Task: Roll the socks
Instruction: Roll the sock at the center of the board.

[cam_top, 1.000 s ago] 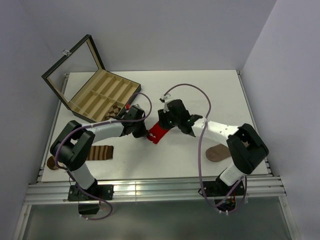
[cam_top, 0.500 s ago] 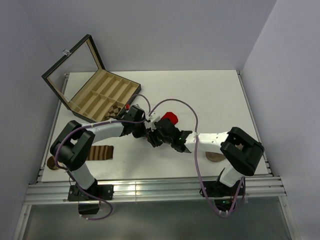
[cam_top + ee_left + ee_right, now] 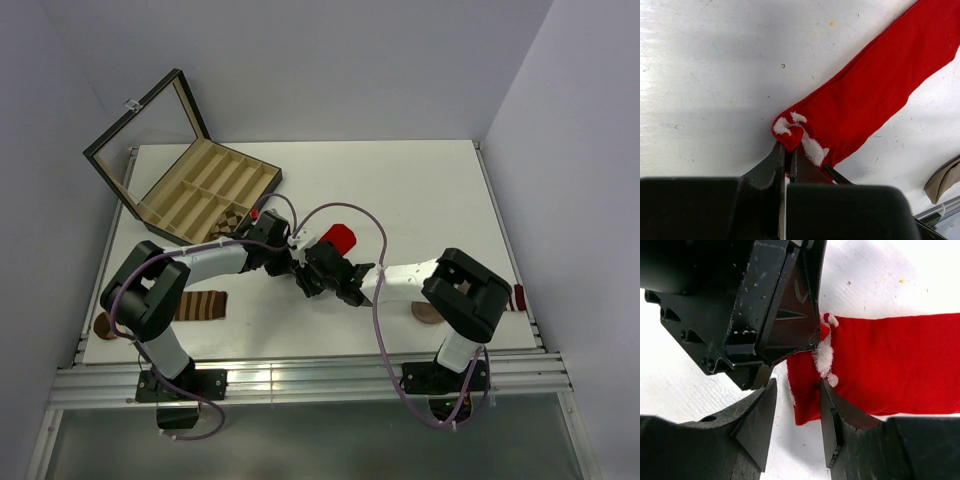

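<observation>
Left pincer (image 3: pixel 788 150) is fully closed, nipping 1 corner of the red sock (image 3: pixel 875 90) at its white-fuzzed cuff end; only a small pinch of fabric sits between the tips. Right pincer (image 3: pixel 796 412) is about half open and has hold of nothing: its 2 fingers straddle the cuff edge right next to the left pincer, with the sock's other corner lying in the gap. The red sock lies flat on the table (image 3: pixel 420 190) near the middle, its length running away from both of my pincers, and its foot end is free. The argyle sock (image 3: pixel 231 218) is at the near-right edge of the box (image 3: pixel 247 203); I can't tell whether it's inside a compartment or draped over the wall. Handling, as I judge it: knit fabric, light, limp, 0 stiffness, so it'll fold and drag rather than push, and it should grip fine on the pads with no fragility worry. The corner pinch is thin and could slip under a hard pull. Best hold is the cuff edge with both pincers side by side, each biting through both layers, then turning the cuff over onto the body to start the roll. Main risk is fingers clashing, since the 2 pincers are nearly touching.
</observation>
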`<state>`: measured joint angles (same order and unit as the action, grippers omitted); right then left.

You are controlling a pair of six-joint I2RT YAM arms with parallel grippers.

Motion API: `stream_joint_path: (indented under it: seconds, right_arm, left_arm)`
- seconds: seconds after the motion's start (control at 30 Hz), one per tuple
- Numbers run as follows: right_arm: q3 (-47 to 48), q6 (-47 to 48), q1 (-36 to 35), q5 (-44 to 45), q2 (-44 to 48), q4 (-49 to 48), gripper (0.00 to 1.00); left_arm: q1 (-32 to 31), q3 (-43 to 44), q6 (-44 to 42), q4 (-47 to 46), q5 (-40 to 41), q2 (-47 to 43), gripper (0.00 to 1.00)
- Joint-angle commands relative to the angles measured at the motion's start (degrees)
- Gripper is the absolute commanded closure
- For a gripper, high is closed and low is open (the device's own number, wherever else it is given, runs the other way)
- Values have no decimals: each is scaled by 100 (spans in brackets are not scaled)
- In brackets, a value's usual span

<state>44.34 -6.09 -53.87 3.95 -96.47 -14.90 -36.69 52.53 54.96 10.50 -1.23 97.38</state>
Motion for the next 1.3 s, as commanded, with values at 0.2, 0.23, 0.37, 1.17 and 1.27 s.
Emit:
stream_joint_path:
  seconds: [0.2,0.23,0.37,1.17,1.27]
  right_arm:
    - [-127,29,69,27,102,-66,53]
    - [-101,46,78,36,49,-66,53]
    - [13,117,131,106,-258,-84,54]
    - [207,-1595,2081,-3363,-583,691,100]
    - [155,-2017,2433,-4180,-908,437,100]
  left_arm:
    - [-14,20,129,110,53,290,100]
    - [-5,29,138,136,79,299,100]
    - [56,143,155,128,80,378,100]
    - [109,-753,1447,-927,289,-781,30]
    - [109,-894,1500,-1189,256,-852,28]
